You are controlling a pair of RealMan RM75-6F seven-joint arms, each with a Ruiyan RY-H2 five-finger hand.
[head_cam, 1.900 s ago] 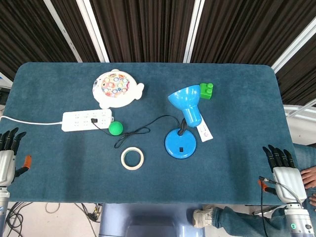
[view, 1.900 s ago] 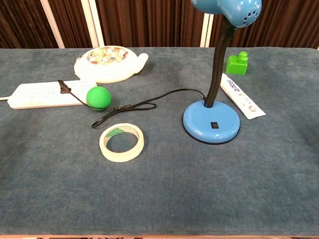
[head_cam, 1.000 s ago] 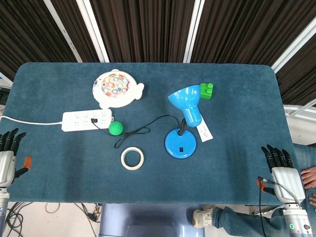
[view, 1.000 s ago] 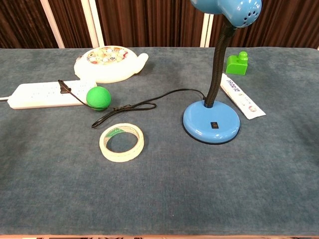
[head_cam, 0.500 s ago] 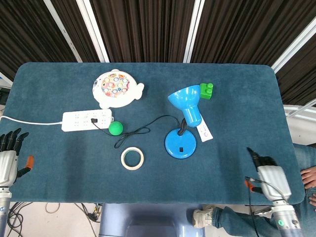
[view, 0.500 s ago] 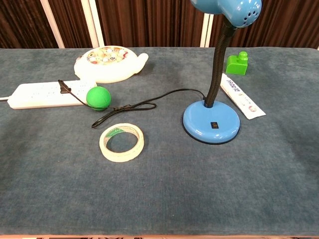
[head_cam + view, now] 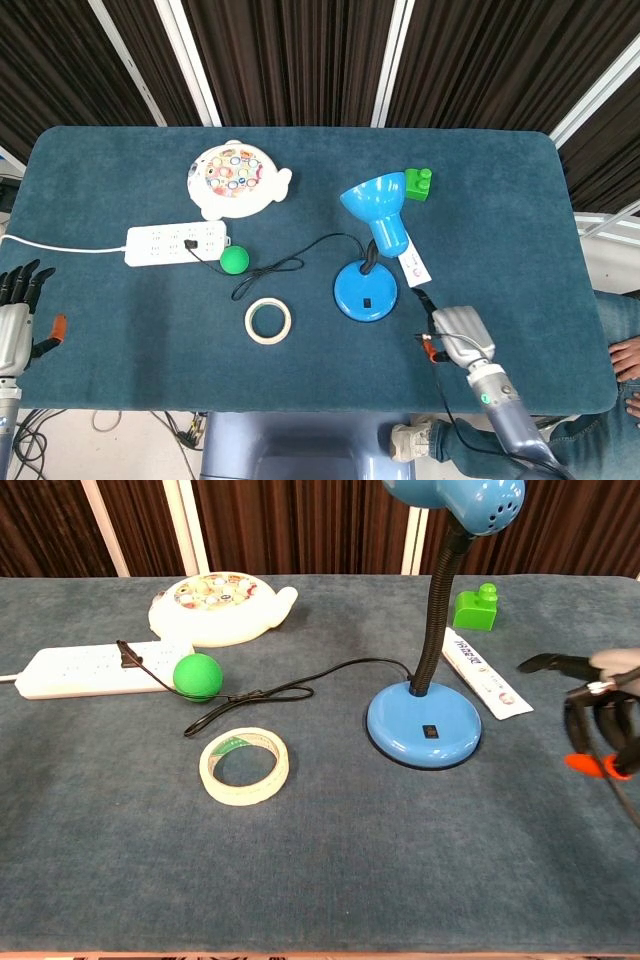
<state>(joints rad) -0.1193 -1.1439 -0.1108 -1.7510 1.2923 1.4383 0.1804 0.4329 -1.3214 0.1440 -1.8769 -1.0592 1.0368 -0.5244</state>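
Lamp stands mid-bench, base-heavy with a bendable neck, so I would grip its base rim; my right hand hovers just beside it, empty, fingers apart.

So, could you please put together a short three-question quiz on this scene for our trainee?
1. True or false: the right hand is holding the tape roll.
2. Which thing lies nearest the right hand? A) blue lamp B) green ball C) power strip
3. Fill in: the lamp's black cord is plugged into the ____.

Key: 1 false; 2 A; 3 power strip.
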